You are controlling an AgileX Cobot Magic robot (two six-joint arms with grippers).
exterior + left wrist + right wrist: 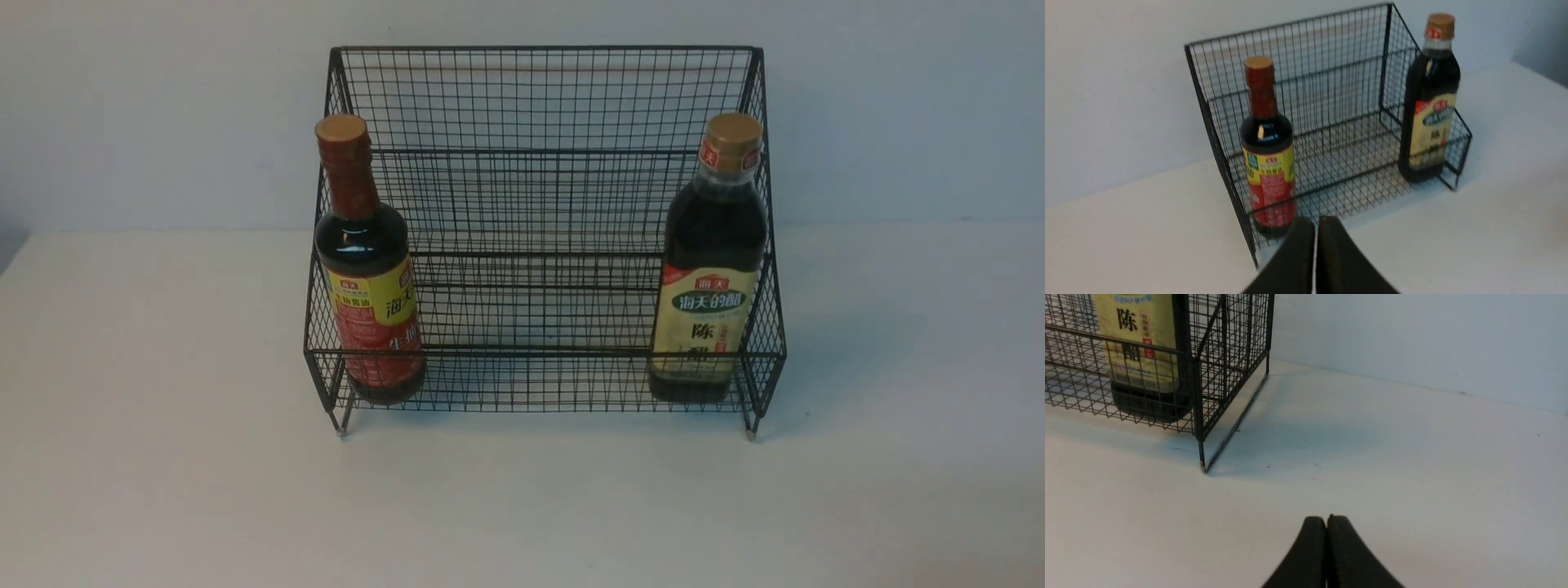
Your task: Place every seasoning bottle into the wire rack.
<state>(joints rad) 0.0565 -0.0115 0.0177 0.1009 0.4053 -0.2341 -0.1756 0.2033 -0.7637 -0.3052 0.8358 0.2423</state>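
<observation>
The black wire rack (pixel 539 204) stands on the white table against the wall. The red-necked bottle with the yellow-and-red label (pixel 367 269) stands upright in the rack's lowest tier at its left end. The squarer bottle with the cream label and green band (pixel 710 269) stands upright at the right end. Both show in the left wrist view, the red-necked bottle (pixel 1267 151) and the squarer bottle (pixel 1431 102). My left gripper (pixel 1315 222) is shut and empty, in front of the rack (pixel 1331 122). My right gripper (pixel 1326 519) is shut and empty, over bare table beside the rack's corner (pixel 1200 428). Neither gripper shows in the front view.
The white table (pixel 163 457) runs wide on both sides and in front of the rack. A pale wall (pixel 122 106) rises right behind the rack. The rack's small feet (pixel 341 431) rest on the table.
</observation>
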